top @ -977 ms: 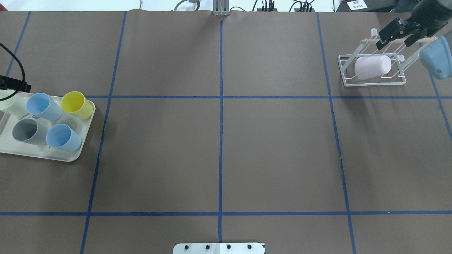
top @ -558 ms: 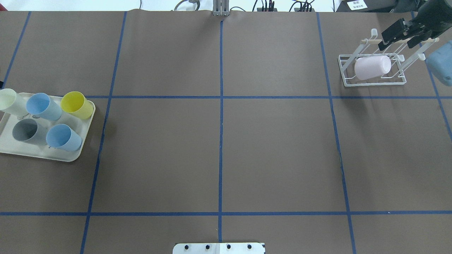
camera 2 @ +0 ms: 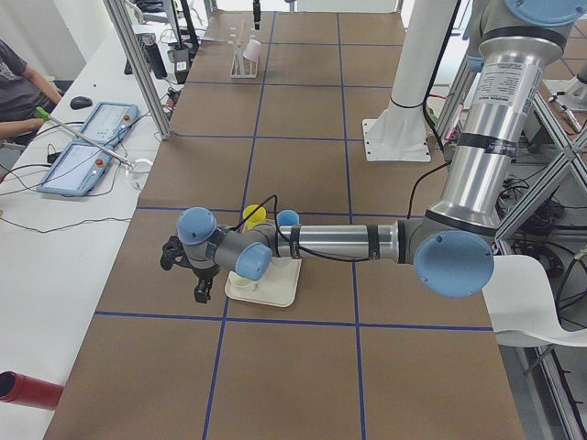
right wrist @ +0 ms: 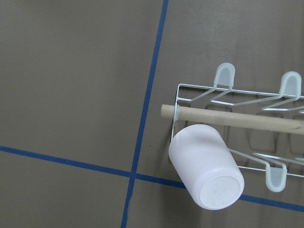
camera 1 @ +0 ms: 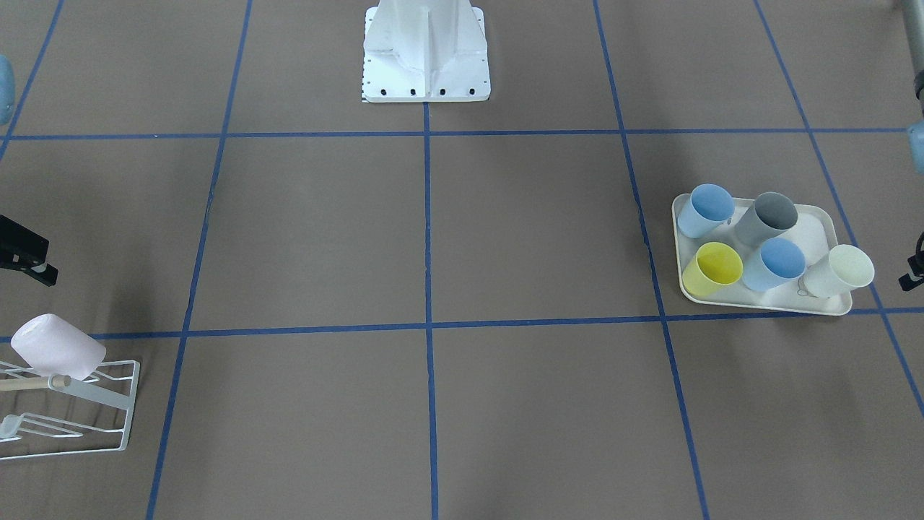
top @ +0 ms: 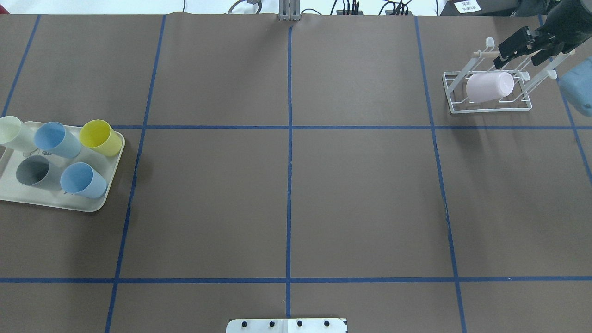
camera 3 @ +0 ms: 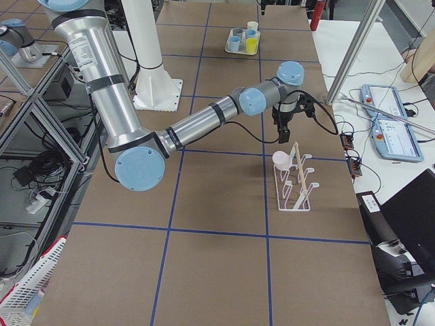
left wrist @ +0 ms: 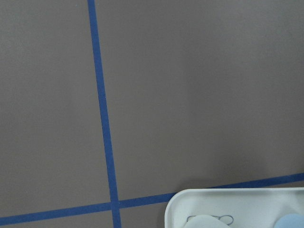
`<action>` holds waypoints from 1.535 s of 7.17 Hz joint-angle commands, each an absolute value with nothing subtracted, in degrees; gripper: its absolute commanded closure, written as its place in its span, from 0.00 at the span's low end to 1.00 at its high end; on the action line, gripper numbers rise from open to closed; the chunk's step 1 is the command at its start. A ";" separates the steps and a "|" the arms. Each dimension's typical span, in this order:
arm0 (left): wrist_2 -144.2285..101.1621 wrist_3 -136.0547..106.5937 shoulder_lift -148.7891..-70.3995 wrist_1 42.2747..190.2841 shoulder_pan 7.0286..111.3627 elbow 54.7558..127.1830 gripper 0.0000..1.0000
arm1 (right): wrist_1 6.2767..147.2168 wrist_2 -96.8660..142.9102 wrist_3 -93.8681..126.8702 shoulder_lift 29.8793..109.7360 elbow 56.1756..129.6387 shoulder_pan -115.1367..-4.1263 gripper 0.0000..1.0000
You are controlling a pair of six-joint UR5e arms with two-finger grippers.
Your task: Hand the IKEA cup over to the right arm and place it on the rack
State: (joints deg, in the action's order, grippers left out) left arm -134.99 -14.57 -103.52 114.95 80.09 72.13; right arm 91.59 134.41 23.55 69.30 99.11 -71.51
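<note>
A pale pink IKEA cup (top: 489,87) hangs mouth-down and tilted on a prong of the white wire rack (top: 490,110) at the far right, under the wooden rod (right wrist: 228,118). The right wrist view has the cup (right wrist: 206,166) bottom-up, with nothing gripping it. My right gripper (top: 520,48) hovers just beyond the rack, open and empty, apart from the cup. My left gripper (camera 2: 183,273) hovers beside the tray's outer end; only a black sliver of it (camera 1: 911,276) shows in the front view, so whether it is open or shut is unclear.
A cream tray (top: 92,206) at the far left carries several upright cups: two blue, one yellow (top: 99,137), one grey, one off-white. The robot's white base (camera 1: 426,50) stands at mid-table. A person sits at a side bench with tablets (camera 2: 87,147).
My right gripper has barely moved. The left gripper and its cable have slid out of the overhead view on the left. The pink cup stays on the rack.
</note>
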 commanded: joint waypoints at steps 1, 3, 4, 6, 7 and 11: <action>-135.26 -14.50 -103.46 115.40 79.72 71.71 0.02 | 91.41 134.39 23.55 69.52 99.05 -71.02 0.02; -135.18 -14.24 -101.52 115.58 77.63 72.51 0.02 | 91.32 134.38 23.55 69.52 98.79 -70.84 0.02; -135.18 -14.41 -100.03 116.53 76.13 72.68 0.02 | 91.32 134.30 23.55 69.52 98.70 -70.67 0.02; -135.18 -14.50 -98.53 116.98 75.41 73.65 0.02 | 91.32 134.38 23.64 69.52 98.70 -70.58 0.02; -135.18 -14.50 -97.48 116.98 74.98 74.52 0.02 | 91.32 134.38 23.64 69.52 98.70 -70.58 0.02; -135.26 -14.59 -97.29 116.89 73.39 74.53 0.52 | 91.41 134.82 23.64 69.52 99.05 -70.49 0.02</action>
